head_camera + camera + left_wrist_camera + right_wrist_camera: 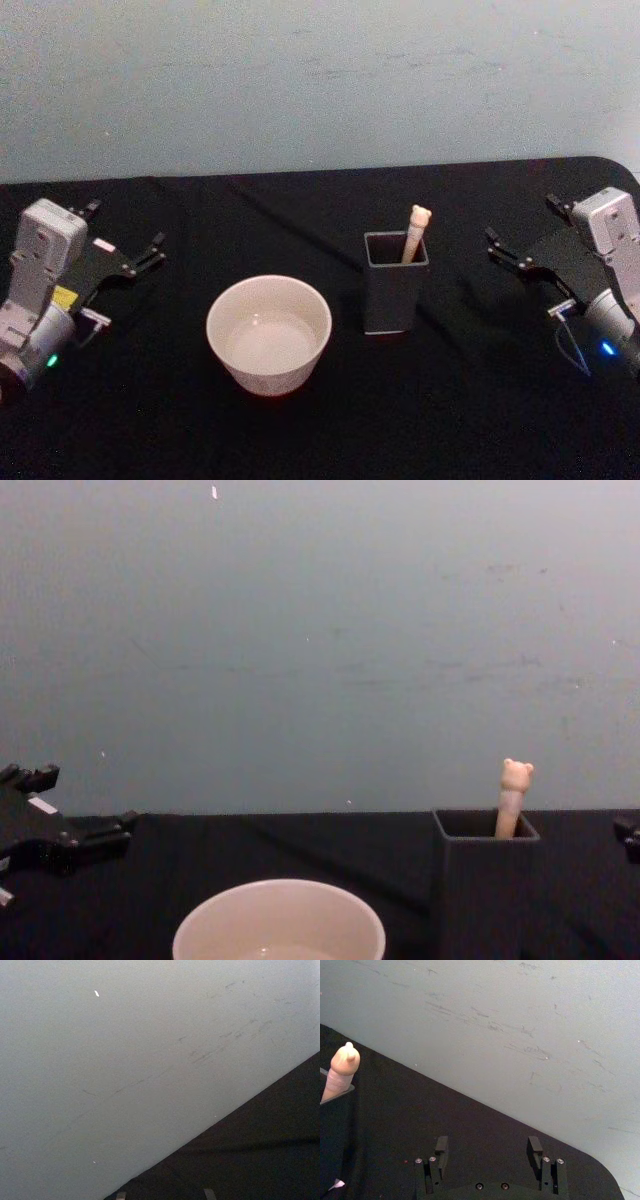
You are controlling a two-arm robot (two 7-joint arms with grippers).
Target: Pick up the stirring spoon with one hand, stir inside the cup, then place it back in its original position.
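The stirring spoon (415,232) stands in a dark grey square holder (395,285). Its beige bear-head handle (514,798) sticks out above the rim, and its bowl is hidden inside. Left of the holder sits the cream-white cup (268,335), which looks empty. My right gripper (522,220) is held open above the table to the right of the holder, apart from it. In the right wrist view its fingers (441,1145) stand apart, with the spoon handle (341,1071) off to one side. My left gripper (125,228) is held open at the far left, away from the cup.
A black cloth (330,430) covers the table, and a pale blue-grey wall (320,630) rises close behind its far edge. There is free room in front of the cup and holder and between each gripper and the middle.
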